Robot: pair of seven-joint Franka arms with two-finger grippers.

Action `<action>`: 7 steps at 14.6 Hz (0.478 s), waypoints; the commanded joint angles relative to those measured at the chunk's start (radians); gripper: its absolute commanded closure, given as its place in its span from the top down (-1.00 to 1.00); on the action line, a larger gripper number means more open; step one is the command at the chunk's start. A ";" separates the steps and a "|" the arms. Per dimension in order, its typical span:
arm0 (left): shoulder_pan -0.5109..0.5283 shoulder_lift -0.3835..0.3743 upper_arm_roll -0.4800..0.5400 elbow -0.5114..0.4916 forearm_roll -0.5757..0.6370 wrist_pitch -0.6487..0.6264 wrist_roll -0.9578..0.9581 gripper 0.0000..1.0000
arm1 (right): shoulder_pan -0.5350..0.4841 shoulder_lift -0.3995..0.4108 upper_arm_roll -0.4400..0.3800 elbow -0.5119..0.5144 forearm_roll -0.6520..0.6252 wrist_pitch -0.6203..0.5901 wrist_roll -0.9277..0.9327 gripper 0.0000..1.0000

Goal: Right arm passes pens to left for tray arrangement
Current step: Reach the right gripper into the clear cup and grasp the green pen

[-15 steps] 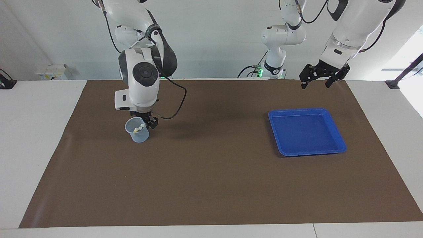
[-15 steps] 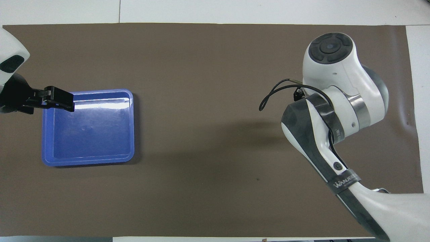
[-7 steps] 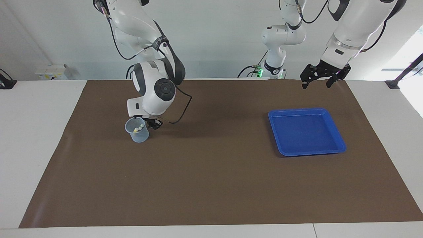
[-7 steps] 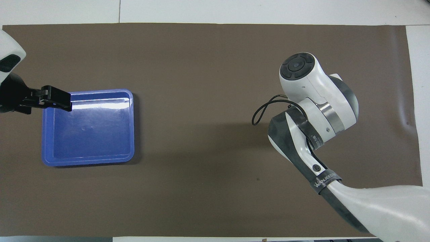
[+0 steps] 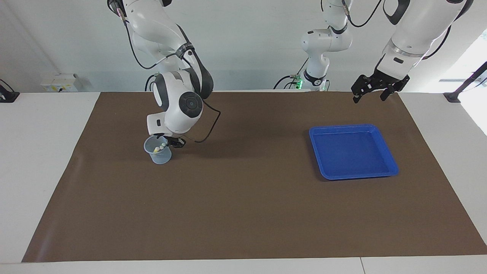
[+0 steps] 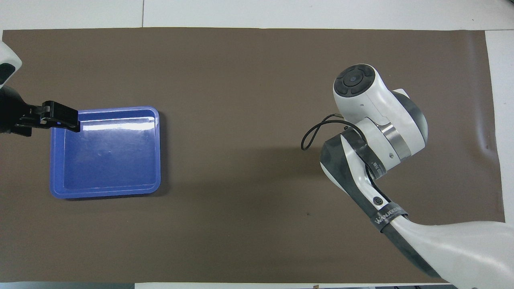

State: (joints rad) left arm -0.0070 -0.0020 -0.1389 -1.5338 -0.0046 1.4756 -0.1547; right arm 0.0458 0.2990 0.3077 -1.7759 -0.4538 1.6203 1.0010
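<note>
Right end effector [image 5: 170, 142] bent down at cup [image 5: 158, 150] (pens [image 5: 160, 146] inside).

Bright-blue tray [image 5: 392, 167], brown mat [image 5: 243, 213]

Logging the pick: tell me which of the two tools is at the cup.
The right tool, low at the rim of the cup; the left tool hangs open in the air near the tray.

2 white arms [image 5: 179, 106], silver wrist rings, black cables
</note>
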 commanded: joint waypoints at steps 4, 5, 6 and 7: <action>-0.001 -0.015 0.004 -0.009 0.005 0.000 0.006 1.00 | -0.015 -0.003 0.011 -0.017 -0.022 0.053 0.047 -0.28; -0.001 -0.015 0.004 -0.009 0.005 0.000 0.004 1.00 | -0.015 -0.003 0.011 -0.017 -0.022 0.056 0.047 -0.28; -0.001 -0.015 0.004 -0.011 0.005 -0.001 0.004 1.00 | -0.017 -0.003 0.011 -0.017 -0.022 0.056 0.047 -0.28; -0.001 -0.018 0.004 -0.020 0.005 0.000 0.001 1.00 | -0.017 -0.003 0.011 -0.017 -0.022 0.056 0.047 -0.28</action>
State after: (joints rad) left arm -0.0070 -0.0020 -0.1389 -1.5342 -0.0046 1.4755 -0.1548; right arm 0.0442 0.2990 0.3067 -1.7794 -0.4539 1.6560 1.0212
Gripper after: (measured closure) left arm 0.000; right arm 0.639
